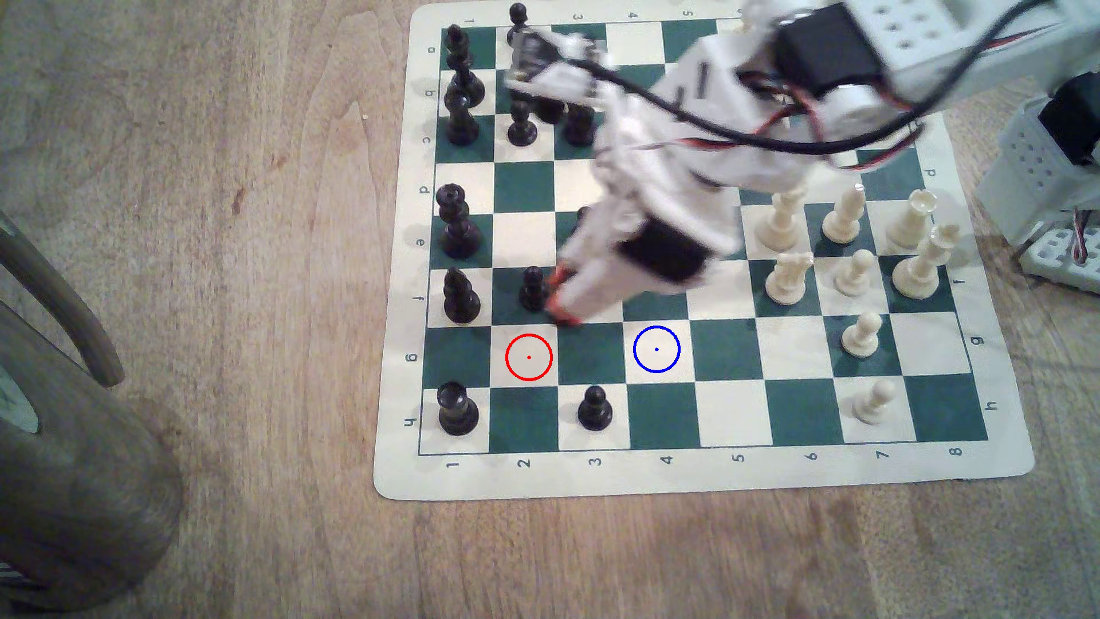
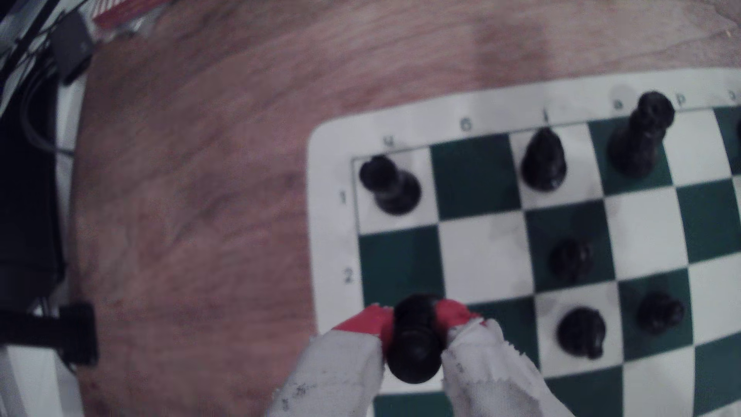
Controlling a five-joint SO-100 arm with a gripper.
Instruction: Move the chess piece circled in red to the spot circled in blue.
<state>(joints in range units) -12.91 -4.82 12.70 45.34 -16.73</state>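
1. Externally, the gripper (image 1: pixel 562 300) sat blurred above the chessboard (image 1: pixel 702 476), red tips near the red-ringed square (image 1: pixel 529 357), which was bare. The spot (image 1: pixel 656 349) lay two squares toward the exterior view's right, also bare.
2. Wrist view: gripper (image 2: pixel 417 320) clamped on the chess piece (image 2: pixel 415 345), red fingertips (image 2: pixel 371 320) pressing both sides, over the board's corner area near a black rook (image 2: pixel 389 184).
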